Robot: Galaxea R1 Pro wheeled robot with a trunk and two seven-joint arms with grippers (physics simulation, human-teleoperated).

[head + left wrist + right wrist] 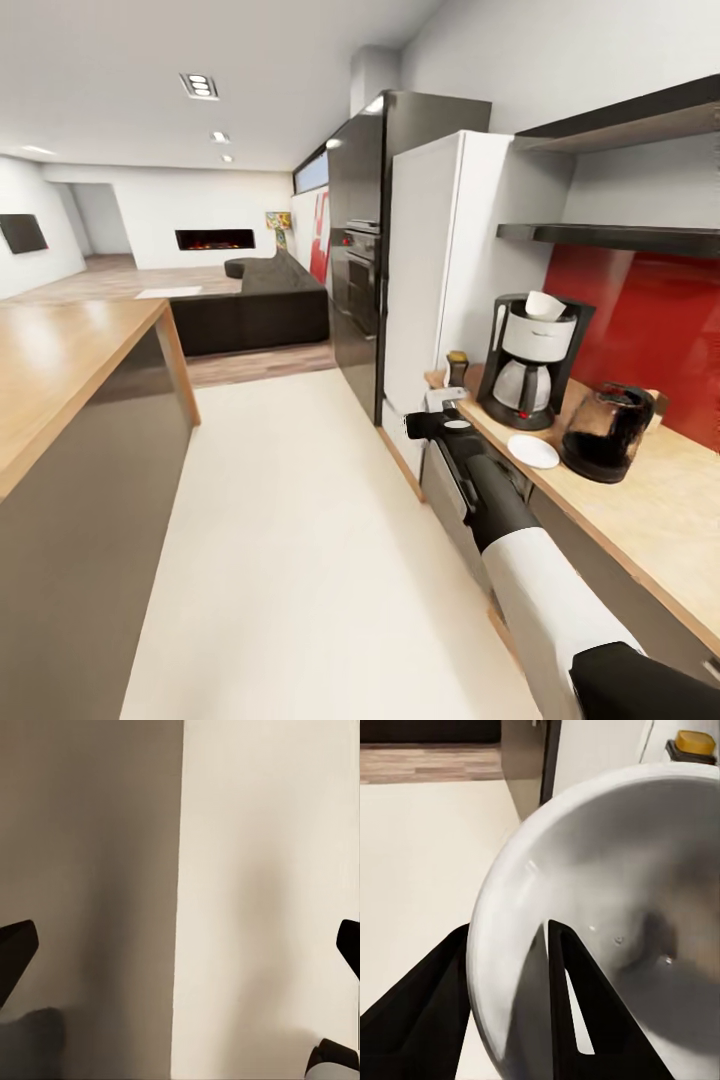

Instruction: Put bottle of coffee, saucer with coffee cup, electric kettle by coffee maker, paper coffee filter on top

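Note:
The coffee maker (530,362) stands on the kitchen countertop (650,515) with the paper coffee filter (545,305) on its top. To its left stands the bottle of coffee (457,368), whose yellow cap (694,741) appears in the right wrist view. The saucer (533,451) lies bare in front of the machine, and the electric kettle (605,432) sits to its right. My right gripper (440,402) hovers at the counter's left end, shut on the rim of the white coffee cup (615,907), one finger inside and one outside. My left gripper (180,945) is open over the floor. The kitchen shelf (620,237) is bare.
A white fridge (440,270) and a dark oven tower (360,260) stand just past the counter's left end. The long wooden island bar (60,360) runs along the left. Pale floor (300,540) lies between them, with a dark sofa (260,300) beyond.

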